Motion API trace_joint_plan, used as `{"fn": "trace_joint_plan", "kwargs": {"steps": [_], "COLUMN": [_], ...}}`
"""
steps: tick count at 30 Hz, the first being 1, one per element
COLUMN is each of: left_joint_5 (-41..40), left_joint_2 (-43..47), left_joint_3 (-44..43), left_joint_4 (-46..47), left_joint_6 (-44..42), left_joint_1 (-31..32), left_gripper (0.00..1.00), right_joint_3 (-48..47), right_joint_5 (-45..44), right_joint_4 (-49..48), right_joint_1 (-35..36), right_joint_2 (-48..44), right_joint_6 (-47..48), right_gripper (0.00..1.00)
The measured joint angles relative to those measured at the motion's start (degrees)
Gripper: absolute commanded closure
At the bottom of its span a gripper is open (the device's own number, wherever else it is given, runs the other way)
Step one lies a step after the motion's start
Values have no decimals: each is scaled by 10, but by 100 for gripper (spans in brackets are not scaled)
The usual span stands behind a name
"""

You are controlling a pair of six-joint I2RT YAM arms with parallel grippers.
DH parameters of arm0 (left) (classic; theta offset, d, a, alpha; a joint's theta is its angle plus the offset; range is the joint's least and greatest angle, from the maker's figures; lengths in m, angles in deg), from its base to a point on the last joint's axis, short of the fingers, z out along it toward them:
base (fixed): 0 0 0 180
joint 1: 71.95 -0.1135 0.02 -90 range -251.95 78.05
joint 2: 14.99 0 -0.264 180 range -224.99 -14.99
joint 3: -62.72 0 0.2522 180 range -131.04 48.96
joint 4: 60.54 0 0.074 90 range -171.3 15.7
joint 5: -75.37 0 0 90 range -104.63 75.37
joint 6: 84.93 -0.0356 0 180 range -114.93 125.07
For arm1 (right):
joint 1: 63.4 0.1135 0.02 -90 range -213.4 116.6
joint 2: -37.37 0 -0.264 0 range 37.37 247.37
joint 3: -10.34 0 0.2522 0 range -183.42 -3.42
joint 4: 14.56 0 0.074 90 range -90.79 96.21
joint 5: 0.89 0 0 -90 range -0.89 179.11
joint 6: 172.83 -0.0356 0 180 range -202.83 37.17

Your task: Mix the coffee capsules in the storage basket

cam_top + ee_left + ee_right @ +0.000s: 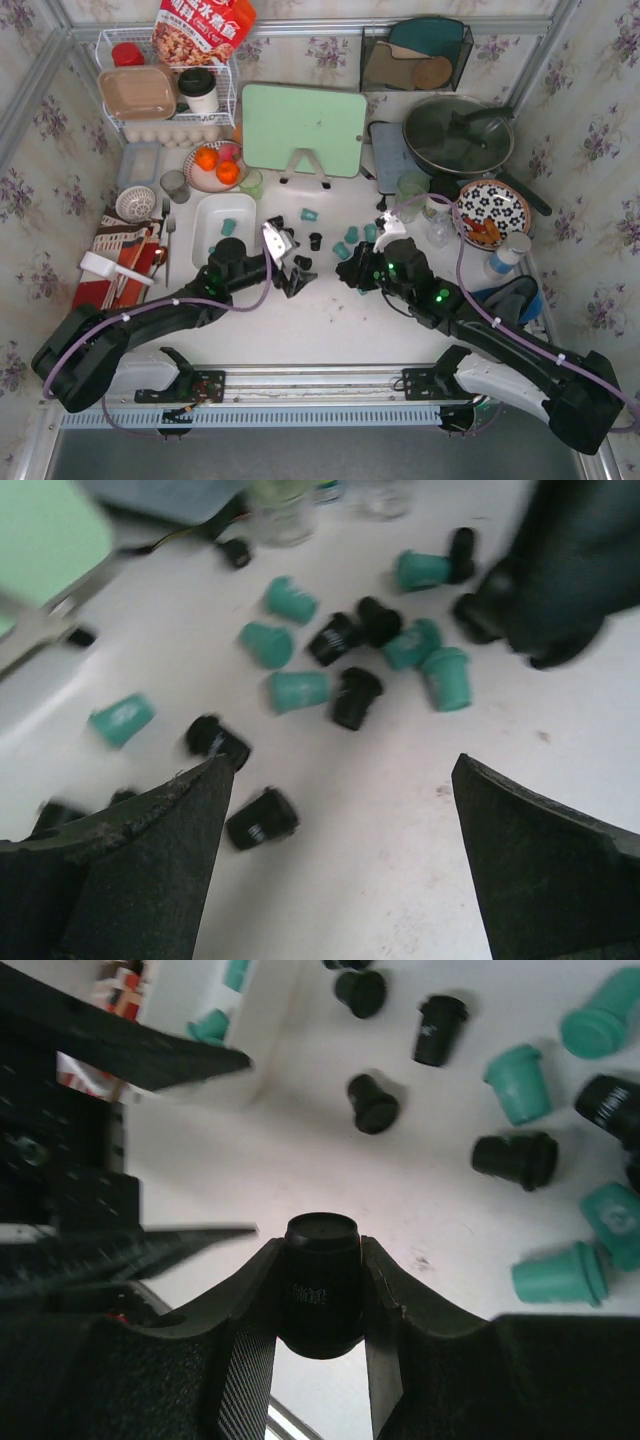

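My right gripper (pixel 322 1252) is shut on a black coffee capsule (pixel 322 1228), held upright well above the white table. In the top view that gripper (pixel 353 277) sits just right of the left gripper (pixel 297 272). The left gripper (pixel 340 780) is open wide over bare table, with a black capsule (pixel 262 818) lying by its left finger. Teal capsules (pixel 298 691) and black ones (pixel 355 697) lie scattered beyond it. The white storage basket (pixel 241 212) stands left of both grippers and holds teal capsules (pixel 228 225). Its wall (pixel 276 1030) shows in the right wrist view.
A green cutting board (pixel 303 128) stands behind the capsules. A plate of oranges (pixel 213 166) and a translucent green cup (pixel 250 182) sit behind the basket. A pan (pixel 458 135), a flowered plate (pixel 493 212) and a second green cup (pixel 410 190) are at the right. A wire rack (pixel 170 90) fills the back left.
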Motion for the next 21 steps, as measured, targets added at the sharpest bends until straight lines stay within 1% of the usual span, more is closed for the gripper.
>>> {"fn": "trace_joint_plan", "kwargs": {"steps": [5, 10, 15, 21], "left_joint_5": [96, 153, 173, 168], "left_joint_2": [-9, -20, -29, -25], "left_joint_3": [7, 7, 7, 7], "left_joint_4": [34, 48, 48, 48], "left_joint_6": [-76, -125, -155, -165], "left_joint_1": [26, 47, 64, 77], "left_gripper": [5, 4, 3, 2], "right_joint_3": [31, 63, 80, 83], "right_joint_5": [43, 88, 115, 131], "right_joint_4": [-89, -159, -202, -240], "right_joint_1": [0, 4, 14, 24], "right_joint_2": [-26, -28, -15, 12], "right_joint_6": [0, 0, 0, -4], "right_gripper": [87, 86, 86, 85]}}
